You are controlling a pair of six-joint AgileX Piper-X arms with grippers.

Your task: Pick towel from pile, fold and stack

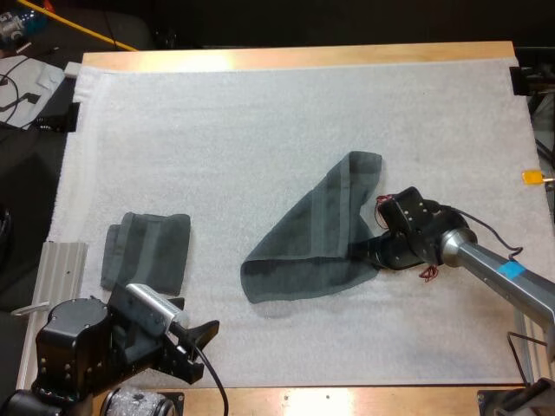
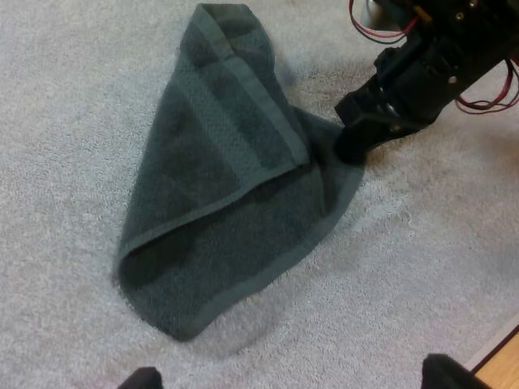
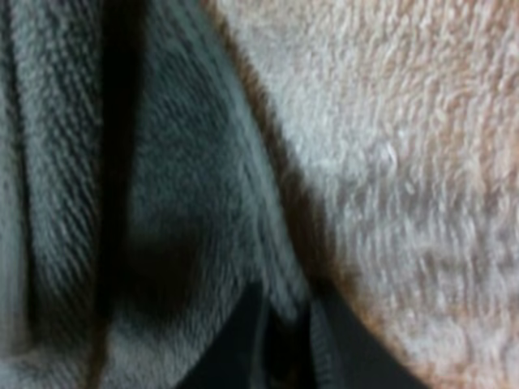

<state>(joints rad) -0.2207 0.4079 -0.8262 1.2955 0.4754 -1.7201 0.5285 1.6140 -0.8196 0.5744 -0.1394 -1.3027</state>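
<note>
- On the mat's (image 1: 260, 130) left, a folded towel (image 1: 146, 251) is lying flat; my left gripper (image 1: 201, 348) is hovering near it, fingers spread.
- At centre, the loose towel (image 1: 308, 243) is lying part-doubled.
- At its right edge, my right gripper (image 1: 357, 251) is pinching it: spreading step, I judge; next move is calling for drawing that edge outward.

You were working in a robotics lab: a wooden counter (image 1: 295, 57) carried a white mat (image 1: 260, 130), an aluminium rail (image 1: 62, 269) flanked it, and loose cables (image 1: 82, 28) lay beyond.
</note>
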